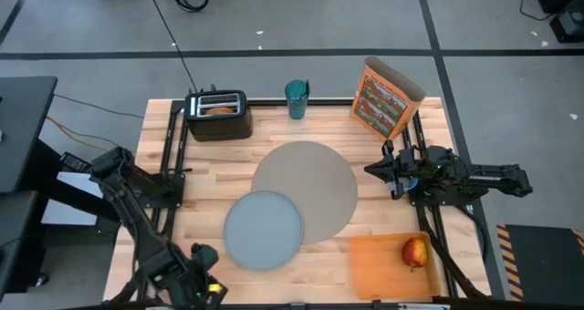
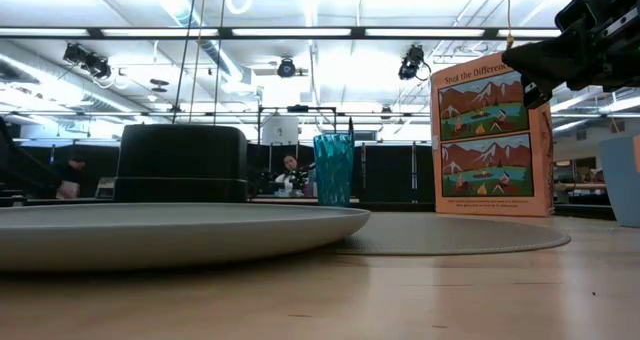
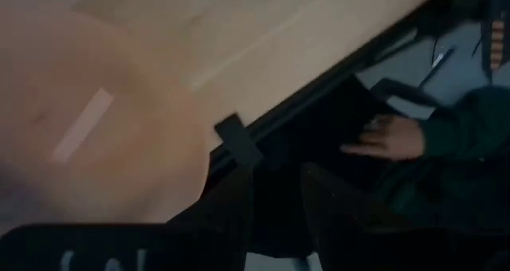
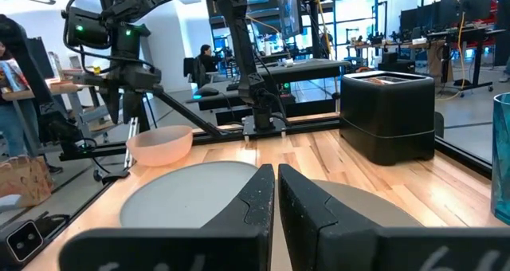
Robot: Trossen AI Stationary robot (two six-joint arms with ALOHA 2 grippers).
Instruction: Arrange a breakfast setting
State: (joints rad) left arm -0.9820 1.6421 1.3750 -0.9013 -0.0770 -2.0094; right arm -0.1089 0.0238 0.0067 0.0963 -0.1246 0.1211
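Note:
The tan mat (image 1: pixel 306 187) lies mid-table, and the grey-blue plate (image 1: pixel 263 228) overlaps its near left edge. The cup (image 1: pixel 297 98) and the upright cereal box (image 1: pixel 388 96) stand at the far edge. The apple (image 1: pixel 415 253) rests on the orange tray. The toast ring (image 1: pixel 219 109) sits in the toaster's slot. The pink bowl (image 4: pixel 159 143) is at the near left corner under my left arm, a pink blur (image 3: pixel 96 135) in the left wrist view. My left gripper (image 3: pixel 275 175) is open beside it. My right gripper (image 4: pixel 275 191) is shut and empty, raised right of the mat. I see no spoon. My left gripper stands close beside the pink bowl (image 3: pixel 183 143). The bowl is a blur right next to one finger (image 3: pixel 231 207), and I cannot tell whether the finger touches it.
The black toaster (image 1: pixel 219 117) stands at the far left. The orange tray (image 1: pixel 388 269) lies at the near right corner. A person's hand (image 3: pixel 382 137) shows beyond the table's edge rail. Bare wood lies between the toaster and the plate.

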